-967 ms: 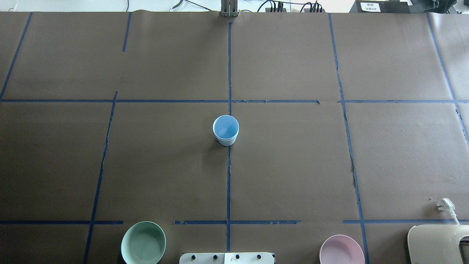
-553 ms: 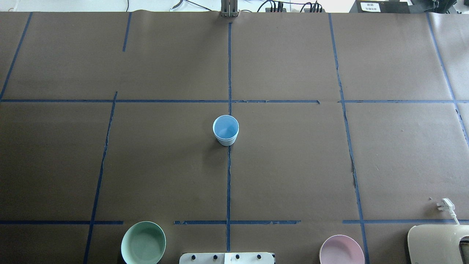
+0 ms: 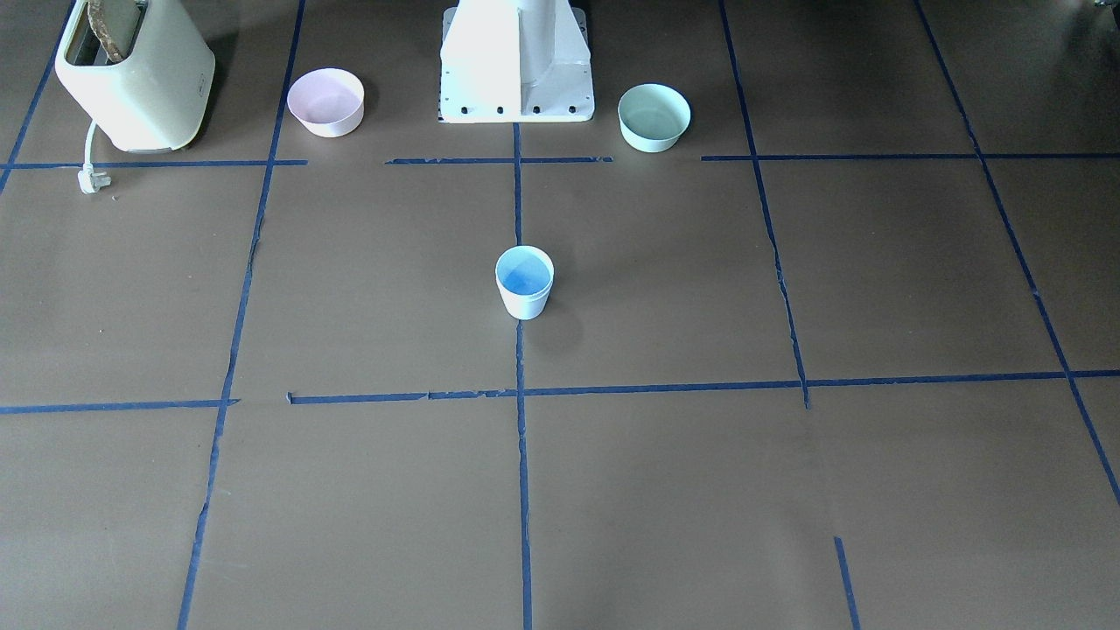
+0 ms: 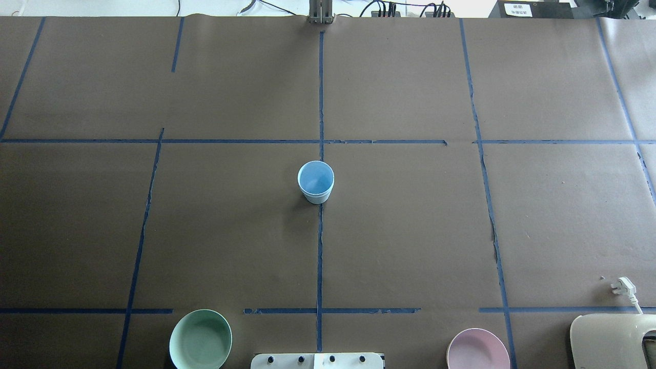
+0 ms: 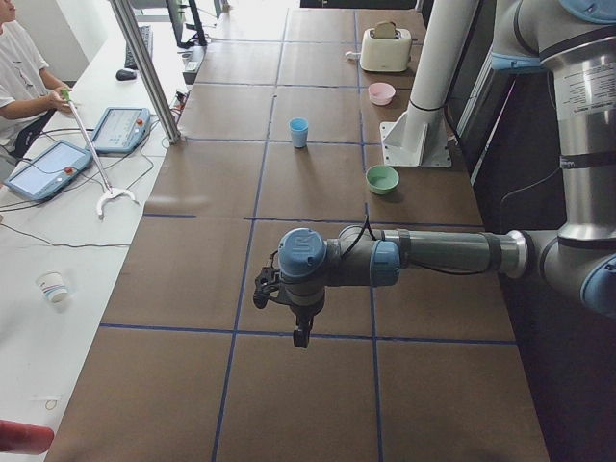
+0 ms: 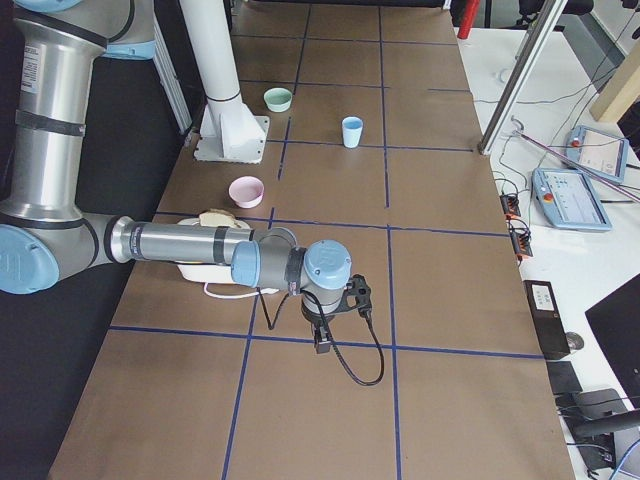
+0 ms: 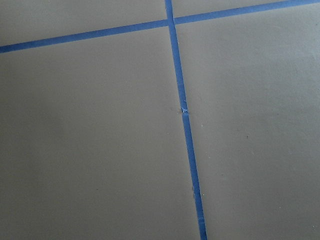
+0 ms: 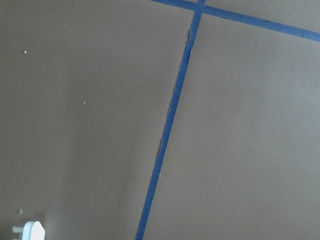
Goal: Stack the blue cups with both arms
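Observation:
A pale-blue cup [image 4: 315,182] stands upright on the centre tape line; it also shows in the front view [image 3: 524,282], the left view [image 5: 299,132] and the right view [image 6: 351,131]. Only one cup shape shows, and I cannot tell whether a second cup is nested in it. My left gripper [image 5: 301,337] hangs over the table's left end, far from the cup. My right gripper [image 6: 322,343] hangs over the table's right end, also far from it. Each shows only in a side view, so I cannot tell whether it is open or shut. Both wrist views show only brown paper and blue tape, save for the toaster's white plug at the lower left corner of the right one.
A mint-green bowl [image 4: 200,339] and a pink bowl [image 4: 477,350] sit at the near edge on either side of the white robot base [image 3: 516,61]. A cream toaster [image 4: 610,341] with its white plug [image 4: 623,286] stands at the near right corner.

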You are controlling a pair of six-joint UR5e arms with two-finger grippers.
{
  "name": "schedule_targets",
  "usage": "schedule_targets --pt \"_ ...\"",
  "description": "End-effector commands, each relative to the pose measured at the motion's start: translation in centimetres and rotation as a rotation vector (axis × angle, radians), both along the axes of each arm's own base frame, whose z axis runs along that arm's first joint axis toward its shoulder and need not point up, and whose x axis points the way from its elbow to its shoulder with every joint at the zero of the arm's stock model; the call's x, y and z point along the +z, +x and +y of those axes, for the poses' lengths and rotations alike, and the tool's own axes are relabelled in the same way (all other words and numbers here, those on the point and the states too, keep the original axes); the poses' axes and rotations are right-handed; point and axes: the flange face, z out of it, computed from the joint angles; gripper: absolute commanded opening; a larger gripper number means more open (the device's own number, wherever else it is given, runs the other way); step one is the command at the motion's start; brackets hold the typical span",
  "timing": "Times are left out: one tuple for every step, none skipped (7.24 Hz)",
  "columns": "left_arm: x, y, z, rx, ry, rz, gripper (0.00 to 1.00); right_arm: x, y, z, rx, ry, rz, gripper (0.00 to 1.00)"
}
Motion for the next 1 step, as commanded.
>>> schedule_targets --pt "0.00 -0.06 0.01 -0.002 0.000 0.000 1.00 -0.06 -0.03 -0.06 -0.001 0.001 0.000 1.00"
